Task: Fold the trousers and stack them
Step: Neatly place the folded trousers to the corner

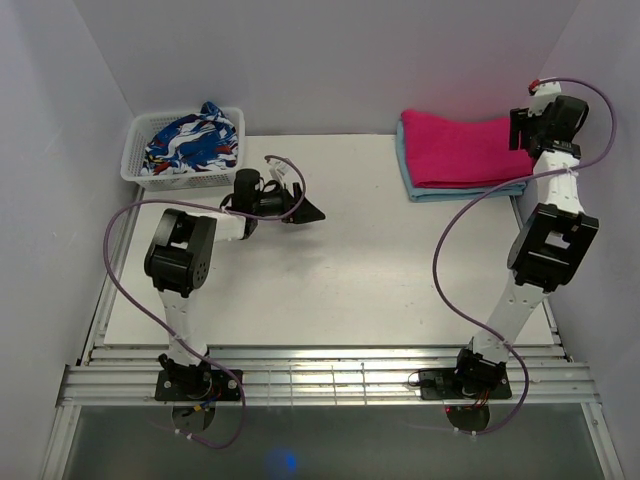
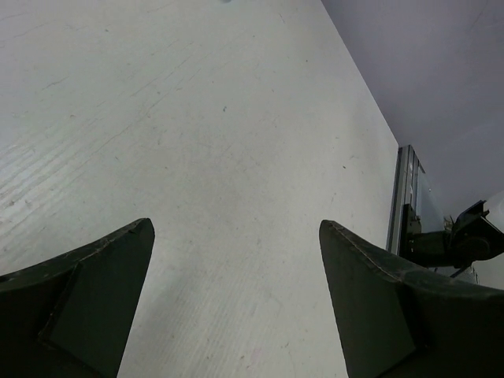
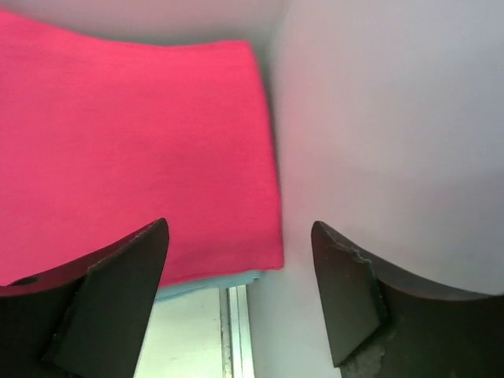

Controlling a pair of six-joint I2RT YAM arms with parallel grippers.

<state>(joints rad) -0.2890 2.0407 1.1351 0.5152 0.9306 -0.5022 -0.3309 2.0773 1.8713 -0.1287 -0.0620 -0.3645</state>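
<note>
The magenta-pink trousers [image 1: 462, 148] lie folded on top of a light blue folded cloth [image 1: 450, 190] at the back right of the table. In the right wrist view the trousers [image 3: 134, 150] fill the upper left, with the blue cloth's edge [image 3: 209, 283] just below. My right gripper [image 3: 240, 236] is open and empty, above the stack's right edge by the wall; in the top view it [image 1: 528, 128] is at the stack's right end. My left gripper [image 1: 308, 212] is open and empty over bare table, as the left wrist view [image 2: 236, 236] shows.
A white basket [image 1: 135, 170] at the back left holds a blue-white-red patterned garment [image 1: 195, 138]. White walls enclose the table on three sides; the right wall [image 3: 394, 118] is close to my right gripper. A metal rail [image 1: 320, 380] runs along the near edge.
</note>
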